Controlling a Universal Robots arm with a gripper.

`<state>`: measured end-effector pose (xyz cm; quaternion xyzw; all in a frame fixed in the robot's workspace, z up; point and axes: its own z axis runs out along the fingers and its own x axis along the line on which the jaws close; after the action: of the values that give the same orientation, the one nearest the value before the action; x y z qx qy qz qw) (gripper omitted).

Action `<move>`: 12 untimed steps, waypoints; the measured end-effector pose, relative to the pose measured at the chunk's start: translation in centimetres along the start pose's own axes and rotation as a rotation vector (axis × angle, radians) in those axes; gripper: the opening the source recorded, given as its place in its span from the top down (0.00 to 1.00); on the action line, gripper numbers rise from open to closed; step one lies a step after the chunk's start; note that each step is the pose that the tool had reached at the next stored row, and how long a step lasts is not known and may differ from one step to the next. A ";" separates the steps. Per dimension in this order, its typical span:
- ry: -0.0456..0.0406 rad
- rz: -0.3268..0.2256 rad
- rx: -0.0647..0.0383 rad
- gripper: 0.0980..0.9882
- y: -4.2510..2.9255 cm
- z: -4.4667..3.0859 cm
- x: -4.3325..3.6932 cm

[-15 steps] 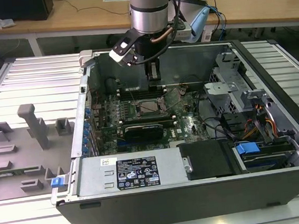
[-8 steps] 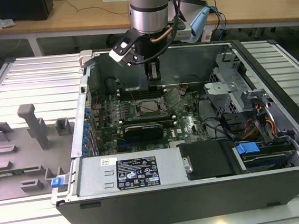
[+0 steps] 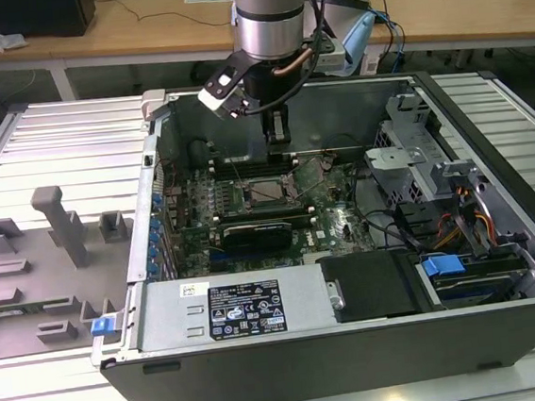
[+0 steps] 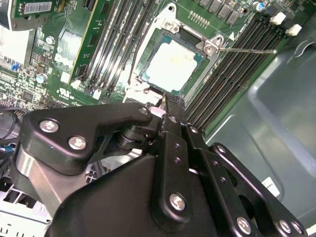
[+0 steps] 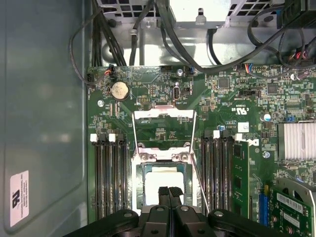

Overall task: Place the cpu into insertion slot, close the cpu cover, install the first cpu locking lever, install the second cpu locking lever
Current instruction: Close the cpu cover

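You have an open grey metal computer case (image 3: 359, 362) lying on its side, with the green motherboard (image 3: 331, 221) flat on its floor. Your arm's black 2-fingered gripper (image 3: 278, 135) hangs down into the case above the board. In both wrist views the 2 fingertips (image 5: 164, 191) are pressed together with no gap, and nothing is pinched between them. The small flat square cpu with the pale silver-beige top (image 5: 164, 180) already lies in the square black-rimmed insertion slot (image 5: 138, 177) near the middle of the board. It sits level and square to the rim, and in the second wrist view a thin teal border shows round its pale top (image 4: 173, 66). The closed tips hover above the board near the slot (you cannot tell whether they touch anything below). The thin square silver-grey cpu cover (image 5: 164, 114) stands swung open on the side of the slot toward the exterior view's right, and the green board shows through its large window. The 2 thin wire locking levers (image 5: 197, 170) stand unlatched, 1 along each side of the slot. Long black memory slots (image 5: 111, 177) run along the far and near sides of the socket. A round silver coin battery (image 5: 119, 90) sits on the board just beyond the raised cover.
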<state>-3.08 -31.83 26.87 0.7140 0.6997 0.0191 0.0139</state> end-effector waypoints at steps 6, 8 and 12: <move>0.0001 0.000 0.000 0.99 0.95 0.05 0.02; 0.0001 0.000 0.000 0.99 1.27 0.06 0.03; 0.0001 0.000 0.000 0.99 1.95 0.09 0.04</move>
<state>-1.13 -31.83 26.87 0.7140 0.6997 0.0191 0.0139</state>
